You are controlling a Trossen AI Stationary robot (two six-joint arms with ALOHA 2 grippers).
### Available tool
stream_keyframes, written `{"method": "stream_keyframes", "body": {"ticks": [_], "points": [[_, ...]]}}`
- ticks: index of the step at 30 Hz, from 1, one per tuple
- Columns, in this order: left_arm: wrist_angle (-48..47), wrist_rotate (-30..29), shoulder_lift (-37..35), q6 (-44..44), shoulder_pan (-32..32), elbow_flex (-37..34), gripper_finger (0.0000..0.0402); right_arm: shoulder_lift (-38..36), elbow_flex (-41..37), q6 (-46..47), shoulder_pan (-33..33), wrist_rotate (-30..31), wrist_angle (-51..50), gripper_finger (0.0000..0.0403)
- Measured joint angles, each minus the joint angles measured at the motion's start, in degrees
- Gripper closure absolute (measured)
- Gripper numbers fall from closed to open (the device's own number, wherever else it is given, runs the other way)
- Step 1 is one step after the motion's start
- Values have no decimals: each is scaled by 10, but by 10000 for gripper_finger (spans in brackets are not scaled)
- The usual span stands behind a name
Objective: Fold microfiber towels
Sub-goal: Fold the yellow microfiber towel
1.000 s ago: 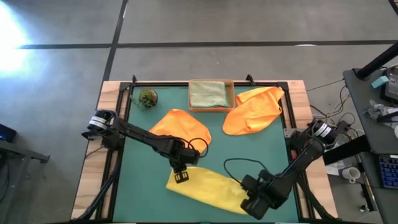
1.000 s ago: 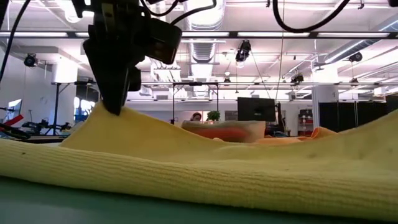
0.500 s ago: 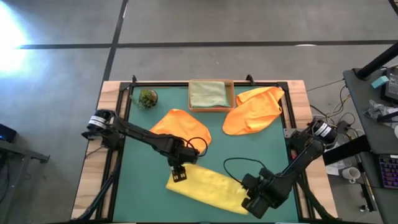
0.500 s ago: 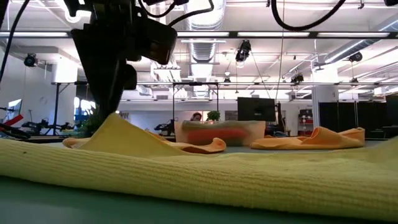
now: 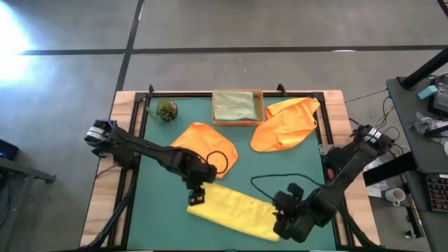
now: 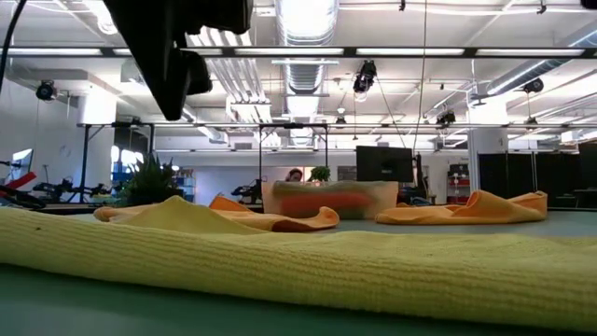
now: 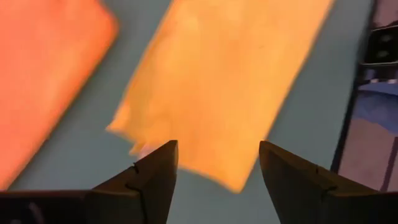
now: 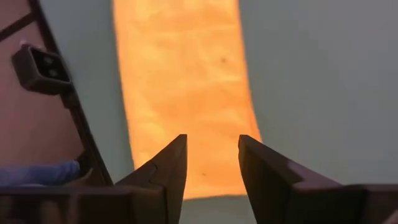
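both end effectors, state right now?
Left end effector: open, empty, above the yellow towel's end.
Right end effector: open, empty, above the same towel's other end.

Left dark six-joint arm stretched from the left edge toward the middle, left pincer (image 5: 197,197) pointing down, fingers (image 7: 152,171) spread apart, gripping nothing. Right dark arm bent in from the right, right pincer (image 5: 285,219) low at the near edge, fingers (image 8: 169,168) parted.

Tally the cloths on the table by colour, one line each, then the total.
Orange microfiber towels: 2, one mid-table, one at the far right
Yellow microfiber towel: 1
Pale sage green microfiber towel, folded in the tan cardboard tray: 1
Total: 4
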Motion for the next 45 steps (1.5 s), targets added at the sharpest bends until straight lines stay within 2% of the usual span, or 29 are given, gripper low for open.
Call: {"method": "stream_keyframes", "body": {"ticks": [4, 10, 15, 20, 23, 32, 37, 45], "points": [[105, 0, 0, 1, -21, -46, 192, 19, -27, -31, 0, -8, 54, 283], [174, 1, 1, -5, -26, -119, 213, 31, -90, -60, -4, -93, 165, 329], [188, 6, 1, -4, -29, -132, 278, 31, -159, -71, -6, -123, 313, 383], [234, 8, 1, -4, -37, -146, 360, 34, -216, -47, -6, -126, 419, 394], [258, 8, 1, -6, -38, -162, 395, 35, -236, -29, -6, -131, 433, 394], [275, 3, 9, -20, -37, -175, 399, 36, -281, 26, -10, -132, 430, 394], [283, 3, 43, -21, -38, -180, 400, 36, -289, 34, -20, -134, 429, 394], [293, 5, 74, -60, -36, -187, 400, 27, -287, 39, -47, -134, 345, 394]]}}
